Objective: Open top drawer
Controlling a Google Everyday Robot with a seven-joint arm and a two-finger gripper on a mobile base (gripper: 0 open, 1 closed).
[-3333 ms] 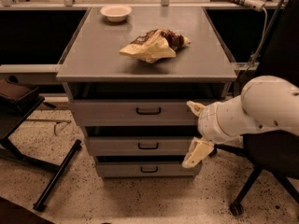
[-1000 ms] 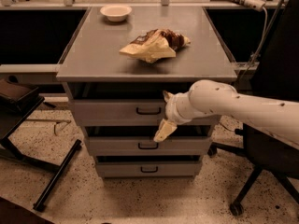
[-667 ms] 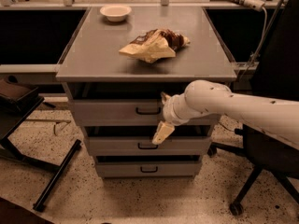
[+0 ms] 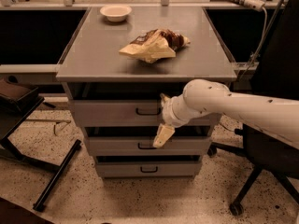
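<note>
Camera view showed the gripper (image 4: 161, 120) spread wide before the top drawer (image 4: 107, 113), whose handle (image 4: 148, 111) lay level just beside it, away from the arm (image 4: 243, 108).

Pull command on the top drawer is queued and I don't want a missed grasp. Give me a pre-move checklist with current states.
1. Target seen: top drawer with its handle unblocked: ok.
2. Start state: drawer front not yet pulled out: ok.
3. The gripper is open, fingers spread one above the other: ok.
4. Fingers around the handle: not ok. The gripper sits just to the right of it.
5. Depth of the gripper against the drawer front: cannot tell.
6. Loose items on the cabinet top: chip bag and bowl lie back from the front edge: ok.
</note>
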